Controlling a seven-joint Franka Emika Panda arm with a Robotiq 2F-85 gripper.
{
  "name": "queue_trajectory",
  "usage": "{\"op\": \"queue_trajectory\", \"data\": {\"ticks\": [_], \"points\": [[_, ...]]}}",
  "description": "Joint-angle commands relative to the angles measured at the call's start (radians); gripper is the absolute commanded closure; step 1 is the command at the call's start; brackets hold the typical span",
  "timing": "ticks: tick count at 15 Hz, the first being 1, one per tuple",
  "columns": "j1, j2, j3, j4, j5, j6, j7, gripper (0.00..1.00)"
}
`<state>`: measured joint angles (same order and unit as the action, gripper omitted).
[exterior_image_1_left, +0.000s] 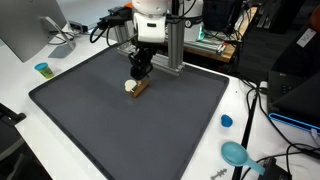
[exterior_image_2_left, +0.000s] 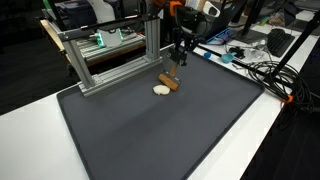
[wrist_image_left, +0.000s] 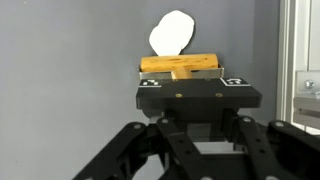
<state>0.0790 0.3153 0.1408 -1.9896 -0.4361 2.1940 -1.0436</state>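
A short wooden roller (wrist_image_left: 180, 65) lies low over the dark grey mat (exterior_image_1_left: 120, 130), with a white oval piece (wrist_image_left: 171, 32) right beside it. My gripper (wrist_image_left: 190, 82) comes down on the roller from above, its jaws shut on the roller's handle. Its black body hides the fingertips in the wrist view. In both exterior views the gripper (exterior_image_1_left: 140, 75) (exterior_image_2_left: 179, 62) hangs upright over the roller (exterior_image_1_left: 139, 87) (exterior_image_2_left: 170, 84) and the white piece (exterior_image_1_left: 129, 88) (exterior_image_2_left: 160, 90), near the mat's far edge.
An aluminium frame (exterior_image_1_left: 175, 40) (exterior_image_2_left: 110, 55) stands just behind the mat. A small yellow-green cup (exterior_image_1_left: 43, 70), a blue cap (exterior_image_1_left: 226, 121) and a teal scoop (exterior_image_1_left: 236, 153) lie on the white table round it. Cables (exterior_image_2_left: 265, 70) run along one side.
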Motion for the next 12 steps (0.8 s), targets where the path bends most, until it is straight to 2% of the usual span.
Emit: {"op": "queue_trajectory", "data": {"ticks": [1,6,12], "points": [[-0.002,-0.072,-0.001,-0.041,0.015,0.014,-0.027,0.79],[0.014,-0.061,-0.034,-0.016,-0.061,-0.026,0.045,0.79],[0.014,0.023,-0.056,0.021,-0.1,-0.081,0.091,0.79]]}}
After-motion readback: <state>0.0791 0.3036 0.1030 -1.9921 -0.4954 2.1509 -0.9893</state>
